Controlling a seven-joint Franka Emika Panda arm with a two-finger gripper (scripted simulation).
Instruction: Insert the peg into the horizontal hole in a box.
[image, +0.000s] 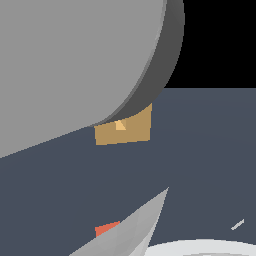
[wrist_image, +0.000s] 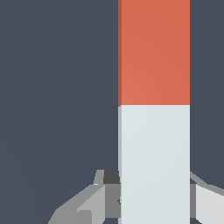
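Note:
The peg (wrist_image: 154, 109) fills the wrist view, one half orange-red and the other whitish. My gripper (wrist_image: 154, 199) has its grey fingers (wrist_image: 109, 194) pressed against both sides of the whitish half, shut on it. In the exterior view only an orange corner of the peg (image: 106, 229) shows beside a grey finger (image: 137, 222). The tan box (image: 125, 129) stands further back, its upper part hidden behind my grey arm. Its pale hole (image: 120, 125) is partly visible just under the arm's edge. The peg is well apart from the box.
A large grey arm link (image: 75, 65) blocks the upper part of the exterior view's left. A white curved rim (image: 200, 247) shows at the lower edge. A small pale sliver (image: 237, 224) lies on the dark blue-grey floor (image: 210, 160).

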